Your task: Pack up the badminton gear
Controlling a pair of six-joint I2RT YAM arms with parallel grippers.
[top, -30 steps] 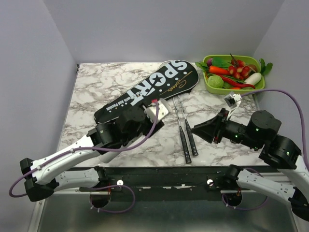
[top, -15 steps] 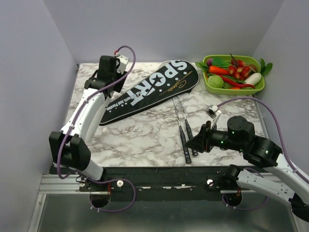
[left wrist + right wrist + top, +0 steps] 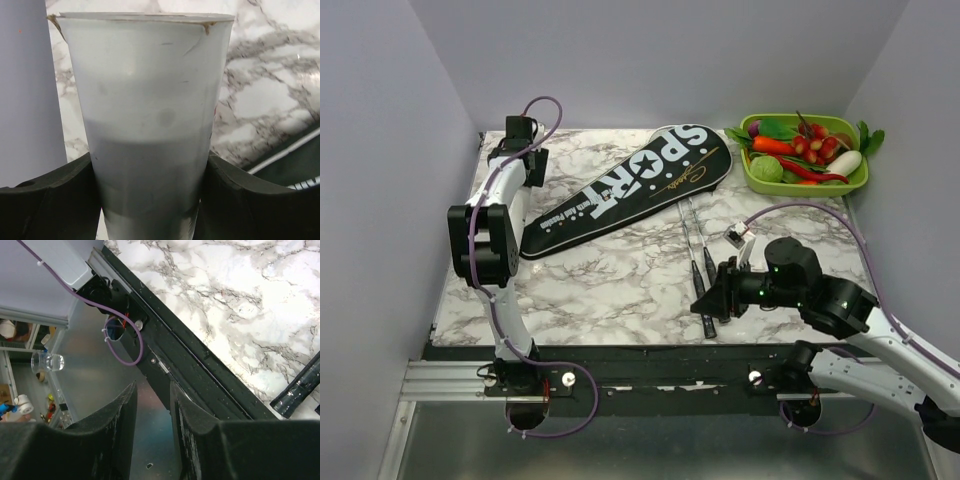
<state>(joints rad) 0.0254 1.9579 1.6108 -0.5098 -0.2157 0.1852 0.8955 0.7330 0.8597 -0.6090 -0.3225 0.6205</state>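
Left gripper (image 3: 518, 140) has swung off the cover (image 3: 630, 185) to the far-left corner. Its fingers flank a pale blurred shape, and we cannot tell if they grip it. Right gripper (image 3: 712, 293), narrowly apart and empty, has closed in on the rackets (image 3: 701, 270) lying unpacked beside the cover. We judge a pickup comes next.

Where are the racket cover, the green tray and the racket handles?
racket cover (image 3: 640, 182), top view, lettered middle
green tray (image 3: 790, 190), top view, front rim
racket handles (image 3: 707, 325), top view, left handle's butt end
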